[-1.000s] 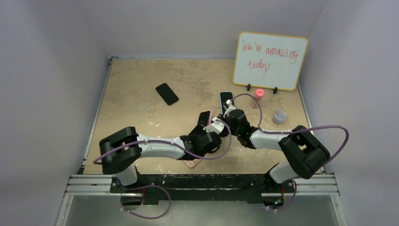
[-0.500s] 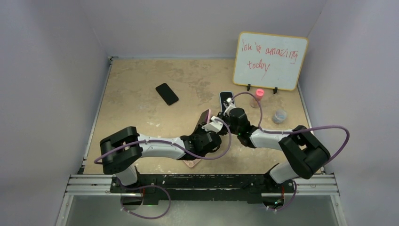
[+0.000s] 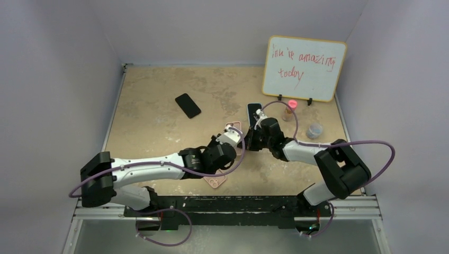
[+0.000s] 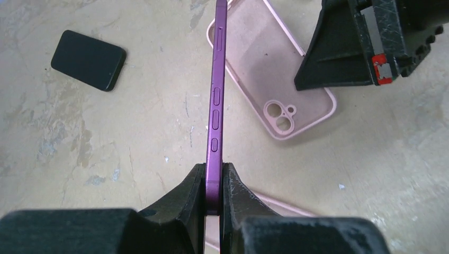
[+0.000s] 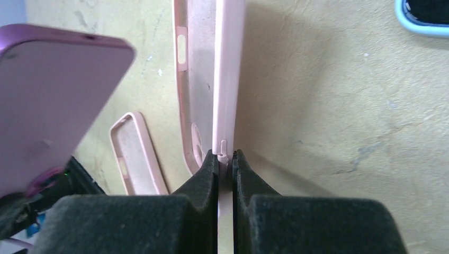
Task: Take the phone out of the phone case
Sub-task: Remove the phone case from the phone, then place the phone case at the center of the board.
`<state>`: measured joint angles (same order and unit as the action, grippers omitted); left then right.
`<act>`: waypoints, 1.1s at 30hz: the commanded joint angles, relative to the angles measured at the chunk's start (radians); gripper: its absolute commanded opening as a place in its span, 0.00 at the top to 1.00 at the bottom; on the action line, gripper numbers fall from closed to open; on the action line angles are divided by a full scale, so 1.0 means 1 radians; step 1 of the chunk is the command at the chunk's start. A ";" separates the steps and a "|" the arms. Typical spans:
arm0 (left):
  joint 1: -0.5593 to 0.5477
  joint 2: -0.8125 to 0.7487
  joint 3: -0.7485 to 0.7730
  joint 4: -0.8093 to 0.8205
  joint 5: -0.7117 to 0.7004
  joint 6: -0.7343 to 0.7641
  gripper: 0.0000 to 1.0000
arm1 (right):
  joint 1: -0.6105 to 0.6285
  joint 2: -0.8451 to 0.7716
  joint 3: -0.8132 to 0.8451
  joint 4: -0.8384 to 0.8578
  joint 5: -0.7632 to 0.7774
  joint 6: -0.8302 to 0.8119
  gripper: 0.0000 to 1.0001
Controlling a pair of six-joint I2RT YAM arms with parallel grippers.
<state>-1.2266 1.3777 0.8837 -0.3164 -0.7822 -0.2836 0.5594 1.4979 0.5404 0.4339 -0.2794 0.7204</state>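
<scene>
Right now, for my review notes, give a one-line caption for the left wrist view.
Left pincer clamps the purple phone edge-on, free of the empty pink case beyond.

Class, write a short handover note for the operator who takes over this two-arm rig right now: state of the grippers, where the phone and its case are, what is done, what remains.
Left gripper: shut on the purple phone, held on edge.
Right gripper: shut on one side wall of the pink case, which is empty.
Done: the phone is out, clear of the case.
Left: probably only to set both down and let go.
Lying nearby, not part of the job: second pink case, black phone, blue-cased phone.
</scene>
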 commanded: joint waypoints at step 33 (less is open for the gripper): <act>0.694 0.240 0.315 -0.420 -0.028 0.084 1.00 | 0.165 0.101 0.266 -0.509 -0.208 -0.592 0.60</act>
<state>-0.6018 1.5669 1.1263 -0.7429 -0.7391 -0.2718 0.7181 1.6512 0.8352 -0.0113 -0.5289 0.1276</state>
